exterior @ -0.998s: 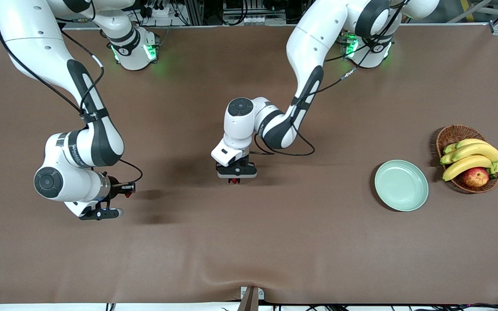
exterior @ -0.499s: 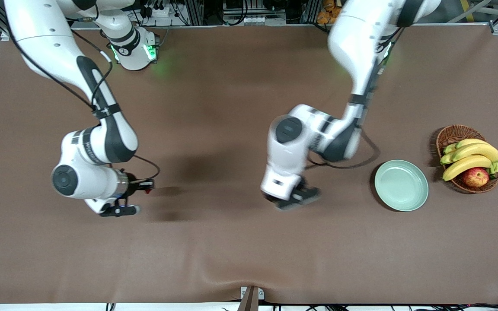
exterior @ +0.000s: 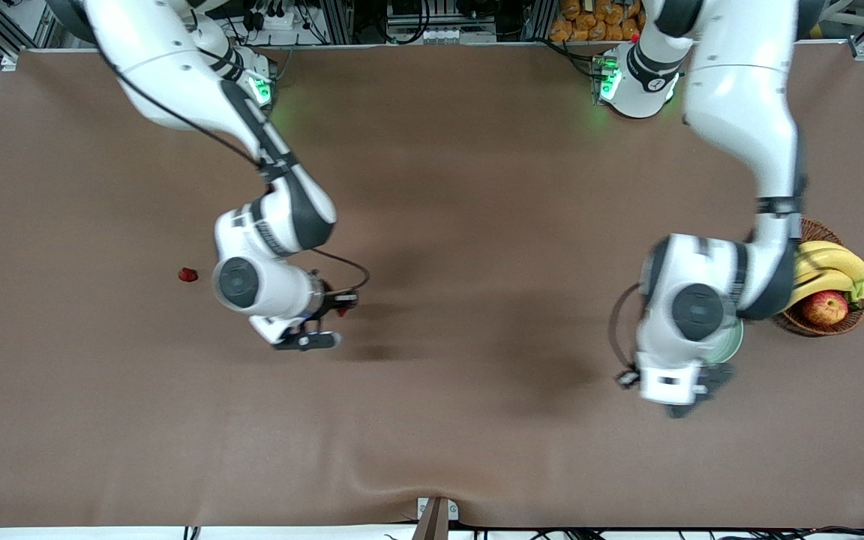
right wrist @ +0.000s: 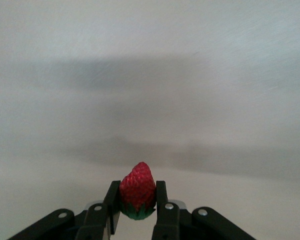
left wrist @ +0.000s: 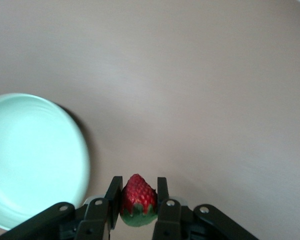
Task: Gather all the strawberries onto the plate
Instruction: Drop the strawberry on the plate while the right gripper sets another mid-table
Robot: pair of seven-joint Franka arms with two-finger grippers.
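Observation:
My left gripper (left wrist: 136, 187) is shut on a red strawberry (left wrist: 137, 197) with a green cap. It hangs over the table just beside the rim of the pale green plate (left wrist: 35, 160). In the front view the left arm covers most of the plate (exterior: 733, 345). My right gripper (right wrist: 136, 192) is shut on a second strawberry (right wrist: 138, 189), and it is up over the middle of the table (exterior: 340, 306). A third strawberry (exterior: 188, 275) lies on the table toward the right arm's end.
A wicker basket (exterior: 814, 229) with bananas (exterior: 833, 264) and an apple (exterior: 824, 307) stands beside the plate, at the left arm's end of the table. The brown cloth has a raised wrinkle (exterior: 394, 469) near the front edge.
The left arm swung from the table's middle to the plate, carrying its strawberry. The right arm moved toward the middle with its strawberry, uncovering the third berry on the table.

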